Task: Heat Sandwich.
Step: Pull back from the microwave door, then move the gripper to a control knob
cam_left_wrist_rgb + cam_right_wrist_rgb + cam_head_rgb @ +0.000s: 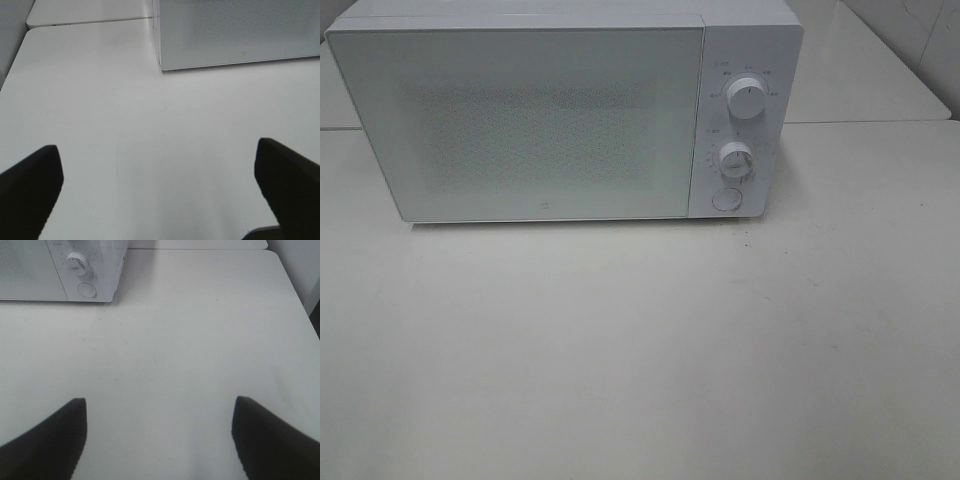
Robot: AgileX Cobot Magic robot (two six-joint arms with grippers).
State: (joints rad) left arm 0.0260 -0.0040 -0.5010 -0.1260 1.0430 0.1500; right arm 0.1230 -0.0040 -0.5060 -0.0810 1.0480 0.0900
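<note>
No sandwich in view; soft and light, it likely wants a gentle pinch across the crusts; both jaws released above the white desk (640, 350)

White microwave (550, 120) stands upright on a white table (640, 360), toward its far edge, front face to the camera. Door (520, 125) is shut; its dotted, frosted panel hides the inside. Control panel (770, 60) lies right of the door. It carries two white knobs one above the other, upper knob (747, 100) and lower knob (735, 160), with a round button (726, 199) just beneath. Dial markings are too small to read. A second table (860, 70) adjoins behind, with a seam visible on either side of the microwave
</note>
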